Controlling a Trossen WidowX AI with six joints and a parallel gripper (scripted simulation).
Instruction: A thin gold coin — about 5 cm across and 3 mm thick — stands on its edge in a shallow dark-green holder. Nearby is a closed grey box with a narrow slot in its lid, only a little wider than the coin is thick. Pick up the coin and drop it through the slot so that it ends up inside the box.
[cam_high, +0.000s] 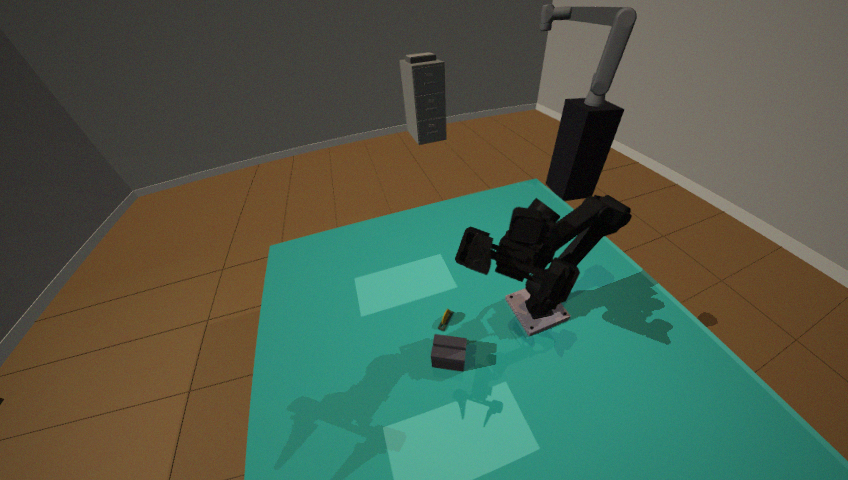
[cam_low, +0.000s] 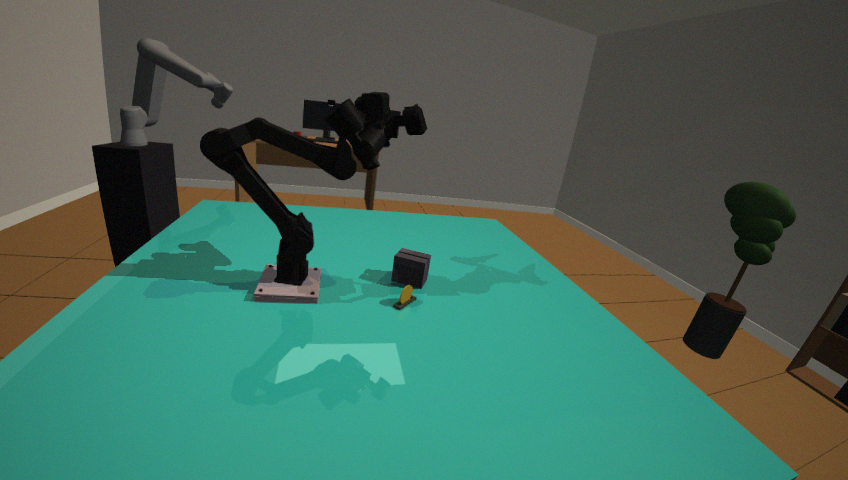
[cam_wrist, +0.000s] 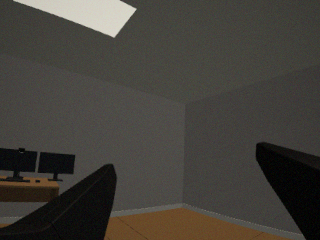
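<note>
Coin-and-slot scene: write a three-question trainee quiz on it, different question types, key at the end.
1. True or false: the gold coin stands upright in its dark-green holder.
2. Multiple choice: the gripper is A) shut on the coin, B) open and raised high above the table, C) resting on the grey box.
3. Fill in: in the exterior view, the coin sits nearer the camera than the grey ____.

Key: 1 true; 2 B; 3 box.

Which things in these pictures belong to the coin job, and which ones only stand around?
For the job:
gold coin
dark-green holder
grey box with slot
gripper, jaws open, raised high

Only standing around:
grey arm on black pedestal
filing cabinet
potted plant
desk with monitors
</note>
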